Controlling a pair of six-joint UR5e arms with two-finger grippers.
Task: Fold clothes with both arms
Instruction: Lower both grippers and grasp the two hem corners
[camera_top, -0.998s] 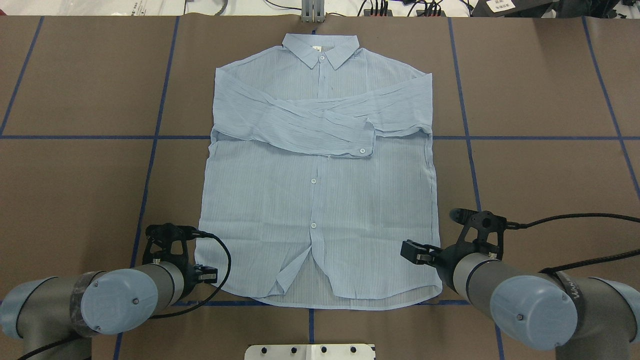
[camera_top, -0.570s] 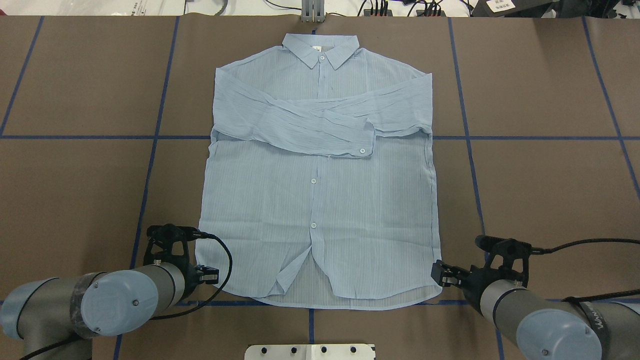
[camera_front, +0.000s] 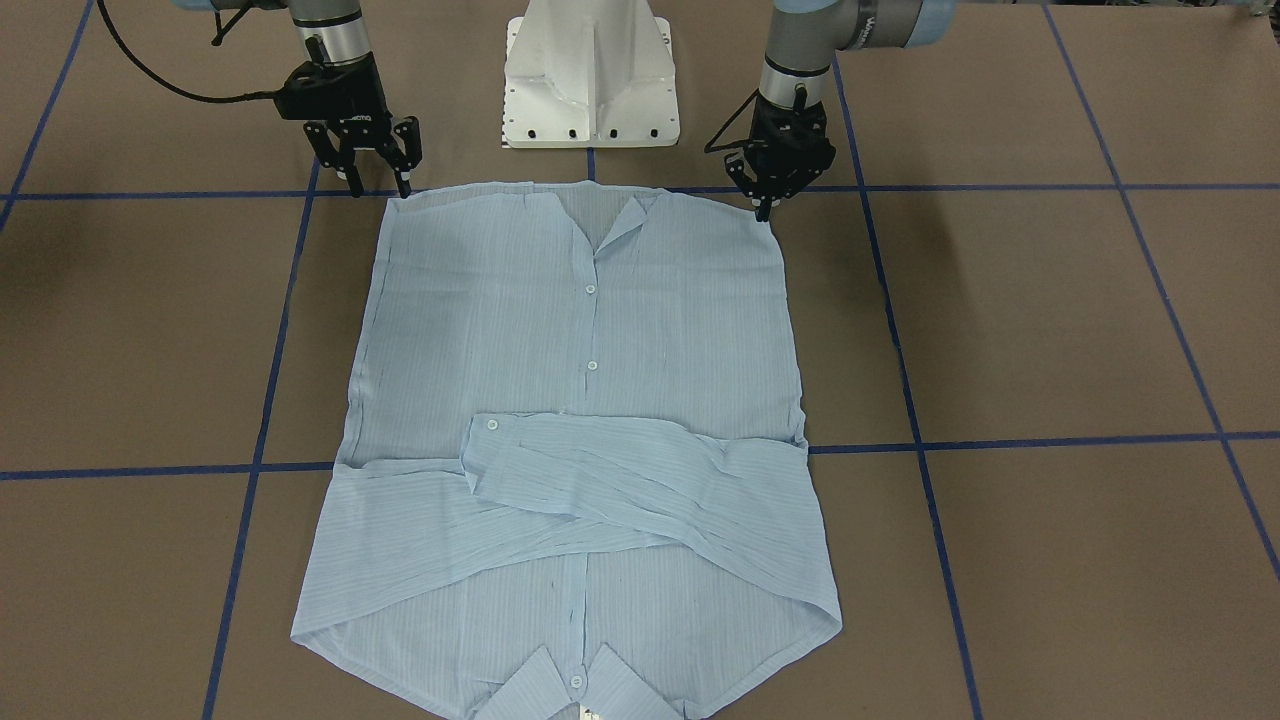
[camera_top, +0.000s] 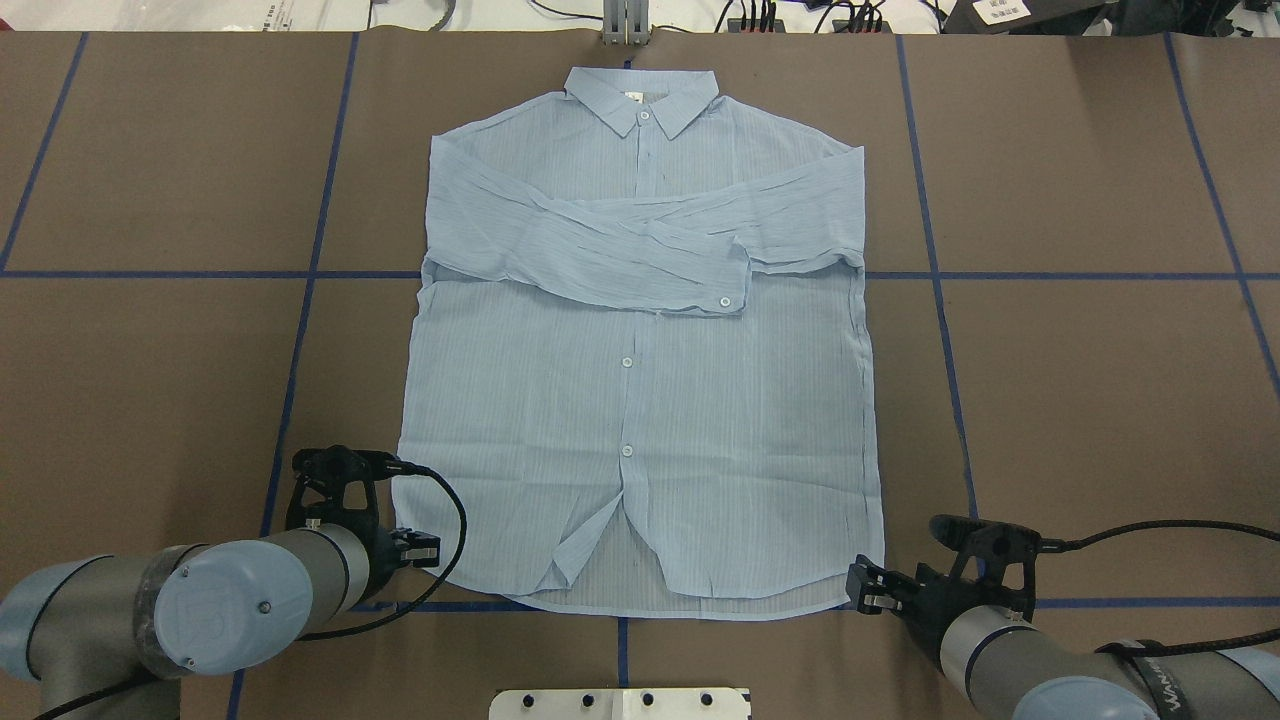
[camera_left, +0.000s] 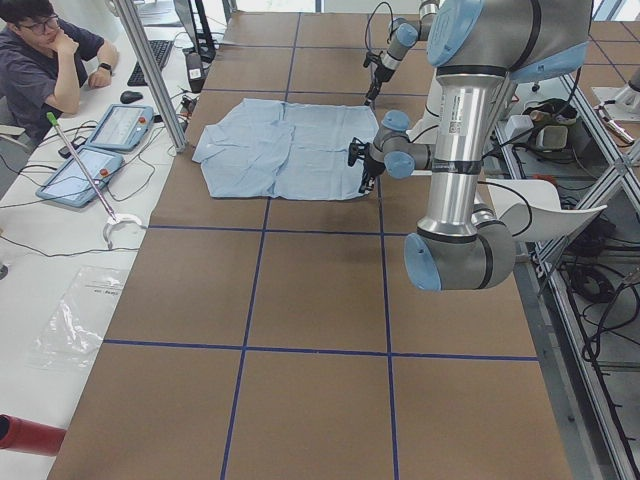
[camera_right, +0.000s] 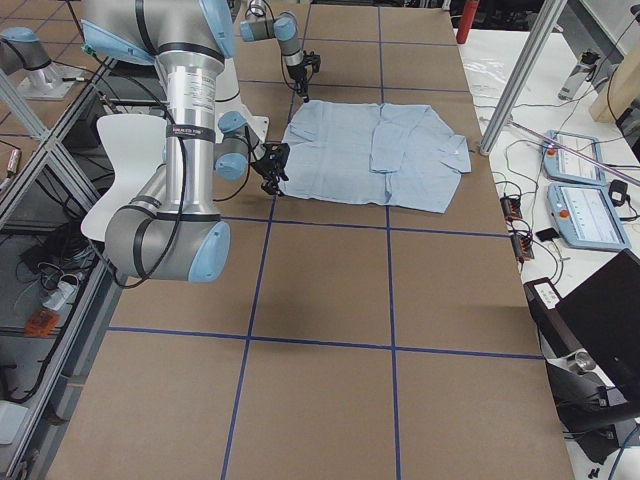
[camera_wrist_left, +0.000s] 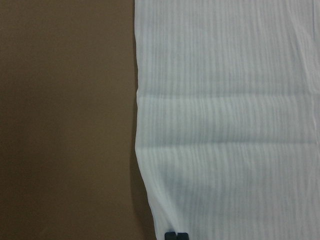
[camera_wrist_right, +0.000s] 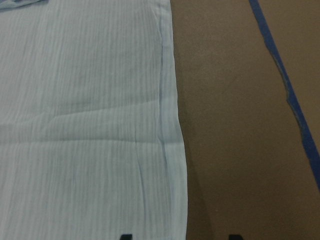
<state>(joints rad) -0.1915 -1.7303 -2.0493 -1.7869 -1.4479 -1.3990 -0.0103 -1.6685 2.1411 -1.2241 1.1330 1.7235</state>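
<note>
- A pale-blue long-sleeved shirt (camera_top: 640, 420) lay flat, button side up, in the middle of the brown table (camera_top: 1100, 400), well clear of both end edges.
- Its collar (camera_top: 642, 98) pointed towards the table's far edge, away from the robot. Its hem ran along the edge nearest the robot, close to the white pedestal base (camera_front: 590, 80).
- Both sleeves (camera_top: 620, 250) were folded across the chest, one over the other, with a cuff button showing.
- We saw the left gripper (camera_front: 766, 208) low at the hem corner on the robot's left. Its fingers were drawn together, with the tips on the cloth's edge, pinching the shirt there. The corner lay flat on the table.
- We saw the right gripper (camera_front: 380, 188) at the opposite hem corner, fingers spread wide and holding nothing. Its wrist camera showed one fingertip on each side of the shirt's side edge.
- Blue tape lines (camera_top: 300, 330) divided the table into large squares, and the hem lay along one of them.
- In the left-side view, a person (camera_left: 45, 55) sat at a side desk past the table's far edge.
</note>
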